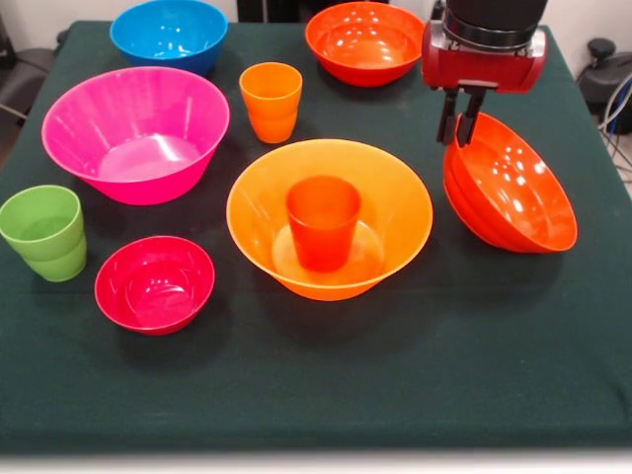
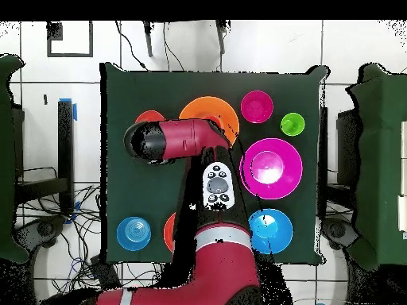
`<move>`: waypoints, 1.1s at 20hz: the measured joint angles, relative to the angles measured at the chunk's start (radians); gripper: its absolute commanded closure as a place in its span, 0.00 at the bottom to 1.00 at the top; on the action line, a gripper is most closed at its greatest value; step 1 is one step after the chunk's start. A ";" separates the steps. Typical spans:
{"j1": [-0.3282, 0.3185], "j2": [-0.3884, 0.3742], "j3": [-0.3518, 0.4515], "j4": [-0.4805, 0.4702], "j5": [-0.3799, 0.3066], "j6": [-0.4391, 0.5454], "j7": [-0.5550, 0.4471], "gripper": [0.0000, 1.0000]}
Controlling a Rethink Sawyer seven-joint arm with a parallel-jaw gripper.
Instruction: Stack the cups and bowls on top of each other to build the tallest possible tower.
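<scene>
My gripper (image 1: 461, 126) is shut on the far rim of a red-orange bowl (image 1: 513, 193), which hangs tilted at the right with its lower side near the cloth. A red-orange cup (image 1: 323, 222) stands upright inside the widest orange bowl (image 1: 395, 212) at the centre. An orange cup (image 1: 271, 101) stands behind it. The pink bowl (image 1: 135, 133), blue bowl (image 1: 168, 35), crimson bowl (image 1: 154, 283) and light green cup (image 1: 44, 232) stand at the left. A second red-orange bowl (image 1: 365, 41) is at the back. In the overhead view the arm (image 2: 179, 141) hides the gripper.
The table is covered by a dark green cloth (image 1: 395, 385). The overhead view shows the orange bowl (image 2: 219, 111), crimson bowl (image 2: 257, 106), green cup (image 2: 292, 124), pink bowl (image 2: 271, 167) and blue bowl (image 2: 270, 230) around the arm.
</scene>
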 measured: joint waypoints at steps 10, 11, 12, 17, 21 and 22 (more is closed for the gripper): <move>-0.001 -0.017 0.000 0.000 0.007 0.045 0.000 1.00; -0.001 -0.019 0.000 0.000 0.008 0.049 0.000 1.00; -0.001 -0.027 0.001 0.000 0.009 0.060 0.000 1.00; -0.002 -0.042 0.002 0.001 0.018 0.095 0.000 1.00; -0.007 -0.057 0.002 0.001 0.037 0.126 0.000 1.00; -0.008 -0.058 0.002 0.001 0.040 0.128 0.000 1.00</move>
